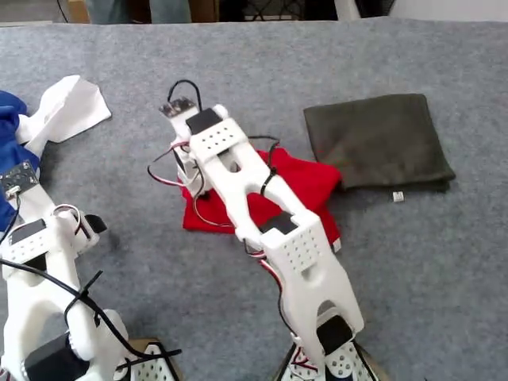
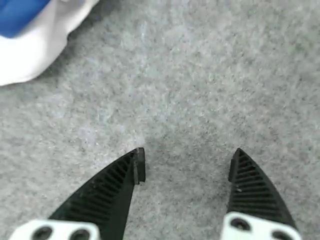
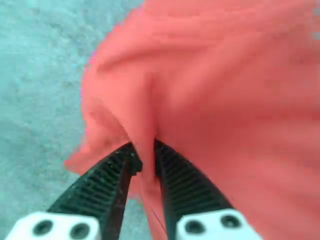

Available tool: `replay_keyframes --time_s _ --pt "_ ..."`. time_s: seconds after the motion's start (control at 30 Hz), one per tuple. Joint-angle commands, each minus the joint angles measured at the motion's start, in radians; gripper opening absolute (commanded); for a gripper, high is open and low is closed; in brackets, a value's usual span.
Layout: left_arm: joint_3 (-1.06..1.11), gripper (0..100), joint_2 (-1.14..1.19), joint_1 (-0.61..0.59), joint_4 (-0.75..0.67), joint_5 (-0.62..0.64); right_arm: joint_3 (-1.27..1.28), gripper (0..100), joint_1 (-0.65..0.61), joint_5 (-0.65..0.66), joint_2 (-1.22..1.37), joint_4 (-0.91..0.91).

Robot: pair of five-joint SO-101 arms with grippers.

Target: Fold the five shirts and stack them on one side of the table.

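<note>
Grey felt covers the table point(image 1: 444, 270), and we work over it with both arms; our right gripper point(image 3: 145, 150) is almost closed, its jaws pinching a raised fold of the red shirt point(image 3: 225, 75) close to that shirt's edge; from the high view we see the red shirt lying rumpled at the middle of the table, partly under our right arm point(image 1: 270, 214). Just beside it, to the right, a dark olive-grey shirt point(image 1: 377, 141) lies folded into a flat rectangle; a small white tag point(image 1: 398, 196) sits at its near edge. Our left gripper point(image 2: 189, 155) hangs over bare felt, jaws spread wide with nothing between them; a white shirt point(image 2: 30, 55) and a blue shirt point(image 2: 20, 12) lie bunched at the table's left edge, the blue touching the white; both lie apart from our left gripper.
</note>
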Motion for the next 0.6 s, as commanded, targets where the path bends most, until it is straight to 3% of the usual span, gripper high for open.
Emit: replay_keyframes --time_s 0.0,0.17,0.43,0.57 --pt "-0.018 28 -0.018 -0.004 -0.015 0.002 -0.202 1.3 0.017 -0.008 -0.004 0.121" --pt "-0.019 28 -0.021 -0.005 -0.015 0.005 -0.481 1.3 0.0 -0.04 -0.028 0.143" --pt "-0.018 28 -0.02 -0.013 -0.046 0.006 -1.009 1.4 -0.164 -0.048 -0.068 0.084" --pt "-0.018 28 -0.02 -0.015 -0.046 0.006 -0.983 1.4 -0.144 -0.181 -0.15 0.006"
